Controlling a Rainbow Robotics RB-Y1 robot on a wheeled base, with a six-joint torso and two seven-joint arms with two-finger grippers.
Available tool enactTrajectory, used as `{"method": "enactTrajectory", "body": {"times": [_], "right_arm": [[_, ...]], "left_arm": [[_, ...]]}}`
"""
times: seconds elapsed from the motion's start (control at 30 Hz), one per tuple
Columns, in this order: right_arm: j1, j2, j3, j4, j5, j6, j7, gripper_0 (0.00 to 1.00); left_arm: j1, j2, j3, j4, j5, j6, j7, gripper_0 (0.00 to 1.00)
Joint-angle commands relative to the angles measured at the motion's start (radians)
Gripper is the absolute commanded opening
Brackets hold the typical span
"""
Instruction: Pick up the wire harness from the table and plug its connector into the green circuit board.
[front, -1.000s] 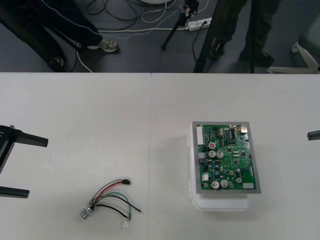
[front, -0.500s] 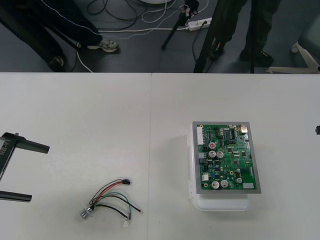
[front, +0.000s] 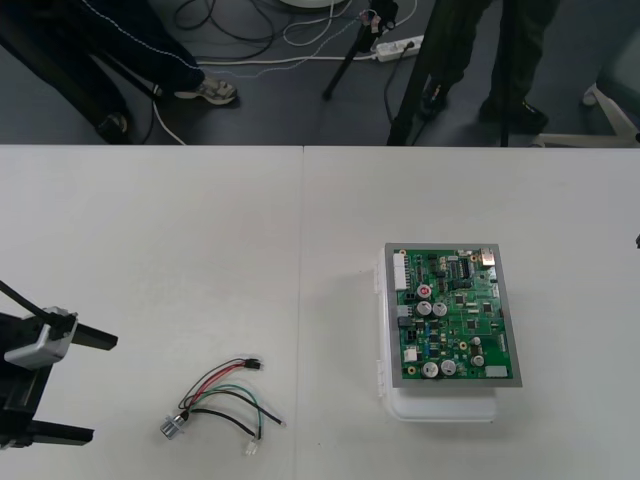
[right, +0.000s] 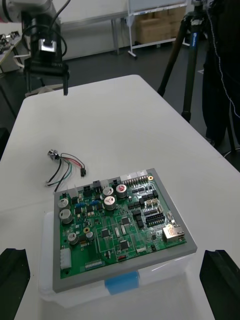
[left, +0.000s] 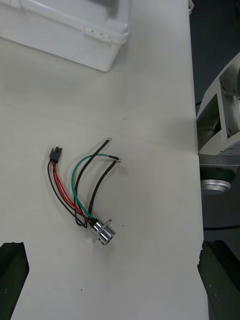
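Left tool (front: 75, 388), spread wide, is hovering near the thin, looping wire harness (front: 222, 400) lying on the smooth table (front: 200, 230); right tool (right: 117, 280) is gaping wide too.

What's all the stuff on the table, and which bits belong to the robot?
Table: one, light, under everything.
Green circuit board: one, green, on the table's right half.
White base: one, white, under the board.
Wire harness: one, red, black and green wires, lying on the table left of the board, apart from it.
Black plug: one, black, at the harness end nearer the board, not plugged in.
Metal socket: one, silver, at the harness end nearer the left gripper.
Left gripper: one, black fingers open, left of the harness, not touching it.
Right gripper: one, black fingers open, at the table's right edge, facing the board.
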Motion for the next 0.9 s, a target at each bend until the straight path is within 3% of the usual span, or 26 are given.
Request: {"method": "enactTrajectory", "body": {"times": [0.03, 0.2, 0.53, 0.9], "right_arm": [[-0.040, 0.044, 0.046, 0.033, -0.042, -0.005, 0.006, 1.00], [-0.061, 0.052, 0.119, 0.056, -0.087, -0.005, 0.017, 1.00], [-0.098, 0.081, 0.159, 0.008, -0.107, -0.005, 0.034, 1.00], [-0.118, 0.081, 0.188, -0.020, -0.130, -0.005, 0.080, 1.00]], "left_arm": [[0.064, -0.068, 0.033, -0.097, -0.112, 0.048, 0.043, 1.00], [0.101, -0.121, 0.033, -0.198, -0.277, 0.051, 0.155, 1.00], [0.156, -0.209, -0.027, -0.356, -0.589, 0.048, 0.331, 1.00], [0.141, -0.349, -0.153, -0.465, -0.940, -0.093, 0.460, 1.00]]}}
